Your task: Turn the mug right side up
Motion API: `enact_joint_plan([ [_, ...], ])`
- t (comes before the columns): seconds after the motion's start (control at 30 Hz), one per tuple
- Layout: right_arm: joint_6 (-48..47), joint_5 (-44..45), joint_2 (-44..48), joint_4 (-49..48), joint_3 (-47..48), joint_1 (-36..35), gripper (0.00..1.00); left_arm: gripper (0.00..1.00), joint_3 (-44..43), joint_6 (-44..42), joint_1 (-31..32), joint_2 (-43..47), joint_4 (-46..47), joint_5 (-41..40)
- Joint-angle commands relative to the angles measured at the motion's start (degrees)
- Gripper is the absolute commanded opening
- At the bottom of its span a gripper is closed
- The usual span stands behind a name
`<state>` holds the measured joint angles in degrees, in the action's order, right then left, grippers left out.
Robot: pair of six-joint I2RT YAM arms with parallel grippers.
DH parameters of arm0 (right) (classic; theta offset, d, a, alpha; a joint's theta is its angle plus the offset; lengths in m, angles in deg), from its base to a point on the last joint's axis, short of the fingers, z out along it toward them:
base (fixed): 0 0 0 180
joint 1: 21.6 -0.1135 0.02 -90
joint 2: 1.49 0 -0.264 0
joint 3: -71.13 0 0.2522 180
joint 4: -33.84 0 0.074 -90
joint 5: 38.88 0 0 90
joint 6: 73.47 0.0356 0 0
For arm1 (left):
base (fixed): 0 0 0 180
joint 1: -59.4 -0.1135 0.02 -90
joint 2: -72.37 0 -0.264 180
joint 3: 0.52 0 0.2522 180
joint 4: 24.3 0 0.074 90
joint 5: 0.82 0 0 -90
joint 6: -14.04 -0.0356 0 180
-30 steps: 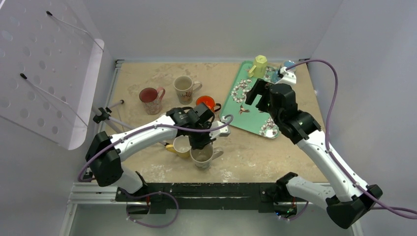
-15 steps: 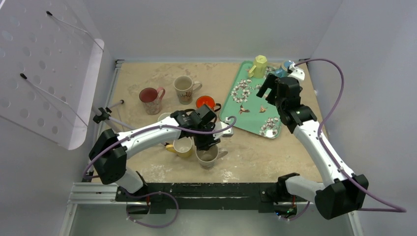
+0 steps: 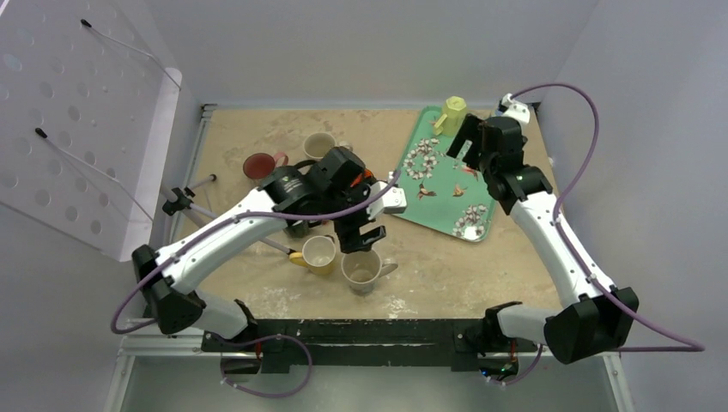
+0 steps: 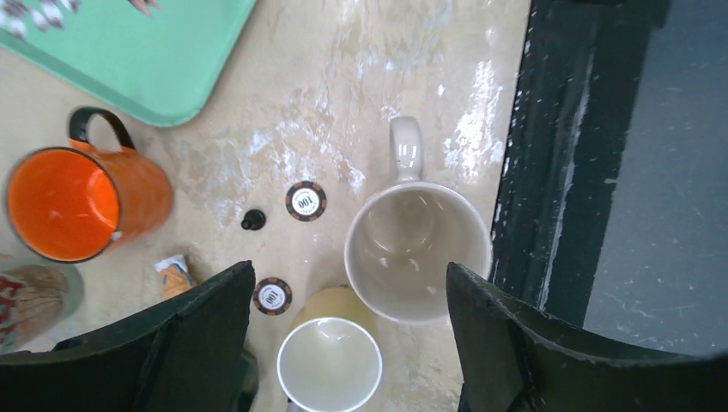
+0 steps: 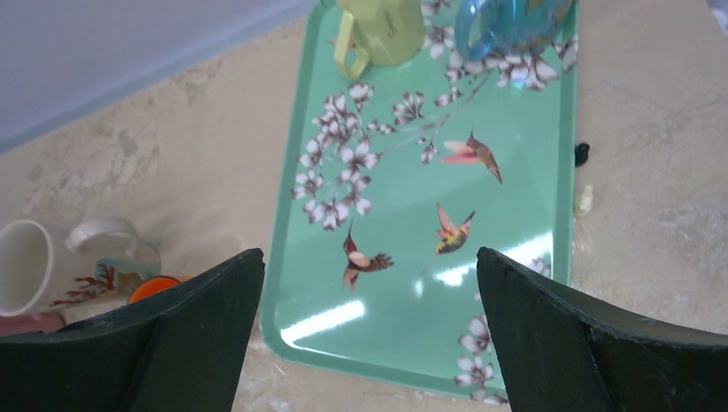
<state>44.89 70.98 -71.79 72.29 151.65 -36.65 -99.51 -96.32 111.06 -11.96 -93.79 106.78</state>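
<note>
Top external view: the mug (image 3: 362,270) stands right side up on the table (image 3: 446,275), off the near-left corner of the green tray (image 3: 446,204), with its mouth open to the camera and its handle pointing toward the tray's side. The left pincer (image 3: 356,236) hangs above it with its fingers apart, clamped on nothing. In the left wrist view the 2 black fingers (image 4: 206,343) frame the mug (image 4: 418,253) without touching it, and the lower edge cuts them off.

A yellow mug (image 3: 318,255) stands just beside the mug, on the side away from the tray; the left wrist view crops its handle. An orange mug (image 4: 73,202) sits nearer the tray, and the left arm hides most of it from above. 2 small round chips (image 4: 306,200) lie on the table between the mugs; their print reads 100.

The right pincer (image 5: 369,256) is spread wide over the tray (image 5: 515,189), holding nothing. At the tray's far end stand a light-green mug (image 5: 382,30) and a blue glass cup (image 5: 506,26), both cut off by the frame's top.
</note>
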Motion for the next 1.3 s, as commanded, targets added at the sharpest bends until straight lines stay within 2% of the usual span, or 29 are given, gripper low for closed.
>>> enact_joint_plan([
  [0.0,-2.8,-0.3,-1.5,-1.0,7.1,0.5,0.98,0.86,-3.4,0.0,-0.5,7.7,-4.2,2.7],
  [0.07,-3.3,0.2,-1.9,-4.0,7.4,0.5,0.98,0.86,-5.6,5.6,-2.0,7.2,-3.4,-2.1],
  [0.17,-3.5,8.8,-4.0,-5.7,9.1,0.5,0.98,0.86,-8.3,12.3,-6.7,6.5,-2.8,-3.1],
  [0.23,-7.8,11.0,-5.4,-10.4,8.7,0.5,0.98,0.86,-9.2,14.6,-9.9,6.2,-1.7,-5.7],
  [0.3,-11.7,11.8,-6.9,-16.0,7.7,0.5,0.98,0.87,-9.0,15.1,-11.6,6.9,0.1,-12.5],
  [0.4,-13.7,13.2,-13.1,-18.9,9.7,1.1,0.98,0.92,-4.4,11.7,-12.7,10.0,6.1,-17.3],
  [0.53,-7.5,17.1,-26.2,-8.0,23.4,2.1,0.96,0.99,4.8,13.1,-15.2,15.6,18.1,-18.7],
  [0.7,-3.4,21.8,-38.6,-7.9,31.5,4.4,0.96,1.00,10.7,17.8,-18.0,16.4,26.3,-19.6],
  [0.83,-0.7,23.0,-46.5,-7.2,36.9,7.7,0.93,0.99,18.2,17.9,-21.5,18.4,34.9,-18.0],
  [1.03,3.0,26.0,-55.7,-2.3,45.7,9.6,0.86,0.98,18.6,19.0,-28.0,14.7,36.5,-15.5],
  [1.13,4.9,22.6,-59.7,0.8,51.6,11.7,0.77,0.98,18.3,18.3,-28.7,13.5,39.4,-13.1],
  [1.2,6.0,22.4,-62.2,4.0,55.4,12.8,0.75,0.98,18.2,18.8,-29.1,13.1,41.3,-12.4],
  [1.27,4.0,19.9,-62.9,2.9,56.2,13.6,0.73,0.97,18.0,19.3,-29.6,12.5,42.6,-11.8],
])
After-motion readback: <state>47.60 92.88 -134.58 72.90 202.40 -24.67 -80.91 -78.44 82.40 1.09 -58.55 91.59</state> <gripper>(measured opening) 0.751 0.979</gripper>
